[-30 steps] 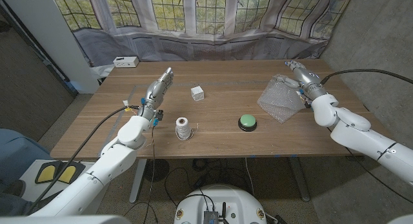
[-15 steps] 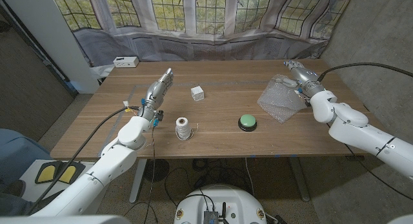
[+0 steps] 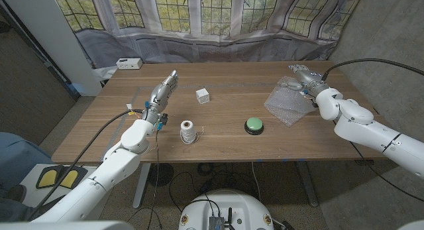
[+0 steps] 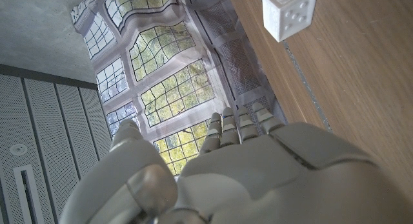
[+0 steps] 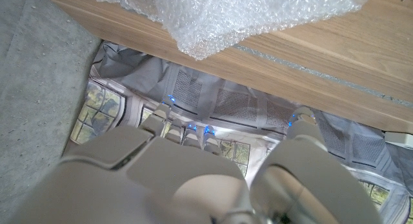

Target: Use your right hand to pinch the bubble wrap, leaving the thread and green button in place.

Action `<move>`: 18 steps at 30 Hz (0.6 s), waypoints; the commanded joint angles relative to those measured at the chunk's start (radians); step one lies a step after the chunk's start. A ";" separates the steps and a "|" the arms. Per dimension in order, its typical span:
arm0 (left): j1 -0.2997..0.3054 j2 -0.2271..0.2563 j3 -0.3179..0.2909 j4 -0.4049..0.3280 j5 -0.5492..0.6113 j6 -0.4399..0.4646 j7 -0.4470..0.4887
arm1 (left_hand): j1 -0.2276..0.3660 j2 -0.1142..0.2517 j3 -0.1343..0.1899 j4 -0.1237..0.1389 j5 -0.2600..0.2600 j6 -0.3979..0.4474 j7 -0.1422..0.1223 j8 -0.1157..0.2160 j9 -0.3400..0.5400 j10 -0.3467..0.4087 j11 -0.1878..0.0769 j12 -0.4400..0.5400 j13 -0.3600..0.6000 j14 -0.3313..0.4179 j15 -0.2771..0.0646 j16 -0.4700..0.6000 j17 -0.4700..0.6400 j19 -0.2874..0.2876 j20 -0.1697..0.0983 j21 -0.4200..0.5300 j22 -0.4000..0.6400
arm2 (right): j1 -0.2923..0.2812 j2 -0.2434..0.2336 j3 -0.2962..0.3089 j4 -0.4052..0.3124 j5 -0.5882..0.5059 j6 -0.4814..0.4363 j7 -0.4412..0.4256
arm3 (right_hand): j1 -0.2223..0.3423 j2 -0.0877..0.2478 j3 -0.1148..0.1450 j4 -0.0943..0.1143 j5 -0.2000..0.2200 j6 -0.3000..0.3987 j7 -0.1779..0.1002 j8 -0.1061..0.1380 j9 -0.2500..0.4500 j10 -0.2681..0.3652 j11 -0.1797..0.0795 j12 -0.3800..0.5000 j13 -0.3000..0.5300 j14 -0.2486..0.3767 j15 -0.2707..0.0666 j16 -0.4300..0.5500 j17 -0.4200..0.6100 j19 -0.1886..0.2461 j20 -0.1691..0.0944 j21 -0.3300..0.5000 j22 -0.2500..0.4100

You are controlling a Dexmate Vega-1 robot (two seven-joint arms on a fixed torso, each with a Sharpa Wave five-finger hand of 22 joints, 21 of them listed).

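Observation:
A crumpled sheet of clear bubble wrap [image 3: 287, 104] lies on the right part of the wooden table [image 3: 225, 140]; its edge also shows in the right wrist view [image 5: 226, 14]. My right hand [image 3: 305, 79] is at the sheet's far right corner, fingers apart, holding nothing. Whether it touches the wrap I cannot tell. The green button [image 3: 254, 126] sits in front of the wrap toward the middle. A spool of white thread [image 3: 188, 132] stands left of the button. My left hand [image 3: 163, 91] is at the left, fingers straight, empty.
A white die [image 3: 203, 95] [image 4: 288, 13] lies on the table between my hands, toward the far side. A small white box [image 3: 128, 63] sits at the far left corner. Curtained windows run behind the table, and a grey wall stands close on the right.
My right hand has drifted slightly left and toward the far edge, along the bubble wrap's far corner. The left arm, thread, button and wrap are as before.

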 commanded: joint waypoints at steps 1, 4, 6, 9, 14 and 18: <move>-0.002 0.004 0.002 -0.007 0.005 0.011 0.001 | 0.006 0.000 0.001 -0.008 -0.003 0.001 -0.004 0.000 0.006 0.001 0.001 -0.006 0.003 -0.003 0.003 -0.002 0.003 0.001 0.011 -0.001 0.005 | 0.062 0.004 -0.053 0.020 -0.037 -0.038 0.099 | 0.000 -0.013 -0.003 0.002 0.008 -0.024 -0.002 0.001 0.002 -0.023 0.000 0.000 0.006 -0.021 0.005 -0.006 0.005 -0.015 0.008 -0.003 0.004; -0.004 0.002 0.004 -0.005 0.004 0.010 -0.001 | 0.006 0.000 0.001 -0.009 -0.003 0.001 -0.004 0.000 0.006 0.001 0.002 -0.007 0.003 -0.003 0.003 -0.003 0.003 0.001 0.011 -0.001 0.005 | 0.073 0.006 -0.064 0.026 -0.047 -0.041 0.114 | 0.000 -0.015 -0.004 0.002 0.009 -0.027 -0.001 0.002 0.002 -0.025 0.001 0.001 0.006 -0.022 0.005 -0.005 0.005 -0.019 0.003 -0.003 0.004; -0.004 0.000 0.005 -0.003 0.004 0.009 0.001 | 0.006 0.000 0.001 -0.009 -0.003 0.001 -0.004 0.000 0.006 0.002 0.002 -0.007 0.003 -0.003 0.003 -0.002 0.003 0.000 0.012 -0.001 0.005 | 0.083 0.008 -0.072 0.033 -0.051 -0.042 0.131 | 0.000 -0.015 -0.004 0.002 0.009 -0.028 -0.001 0.002 0.002 -0.025 0.001 0.002 0.006 -0.023 0.006 -0.005 0.005 -0.019 0.002 -0.003 0.004; -0.003 -0.001 0.004 -0.002 0.003 0.009 0.002 | 0.006 0.000 0.001 -0.009 -0.003 0.001 -0.004 0.000 0.006 0.002 0.002 -0.007 0.003 -0.003 0.004 -0.002 0.003 0.000 0.012 -0.001 0.005 | 0.102 0.012 -0.089 0.041 -0.066 -0.054 0.163 | 0.001 -0.017 -0.004 0.002 0.009 -0.031 0.000 0.003 0.002 -0.025 0.001 0.003 0.006 -0.025 0.007 -0.004 0.005 -0.021 0.001 -0.003 0.004; 0.000 -0.002 0.003 0.000 0.001 0.010 0.004 | 0.006 0.000 0.001 -0.009 -0.003 0.001 -0.005 0.000 0.006 0.002 0.002 -0.007 0.003 -0.002 0.003 -0.002 0.003 -0.001 0.014 -0.001 0.005 | 0.127 0.019 -0.105 0.059 -0.068 -0.046 0.204 | 0.001 -0.020 -0.006 0.002 0.010 -0.034 0.000 0.004 0.002 -0.029 0.002 0.004 0.006 -0.027 0.007 -0.003 0.006 -0.023 0.007 -0.002 0.004; -0.001 -0.001 0.004 0.003 -0.001 0.006 -0.001 | 0.006 0.000 0.001 -0.009 -0.003 0.002 -0.005 0.000 0.006 0.001 0.000 -0.008 0.003 -0.002 0.003 -0.002 0.003 -0.001 0.015 -0.001 0.005 | 0.148 0.025 -0.116 0.071 -0.065 -0.047 0.243 | 0.001 -0.022 -0.007 0.002 0.011 -0.038 0.002 0.004 0.002 -0.029 0.002 0.005 0.006 -0.028 0.007 -0.003 0.006 -0.022 0.008 0.000 0.004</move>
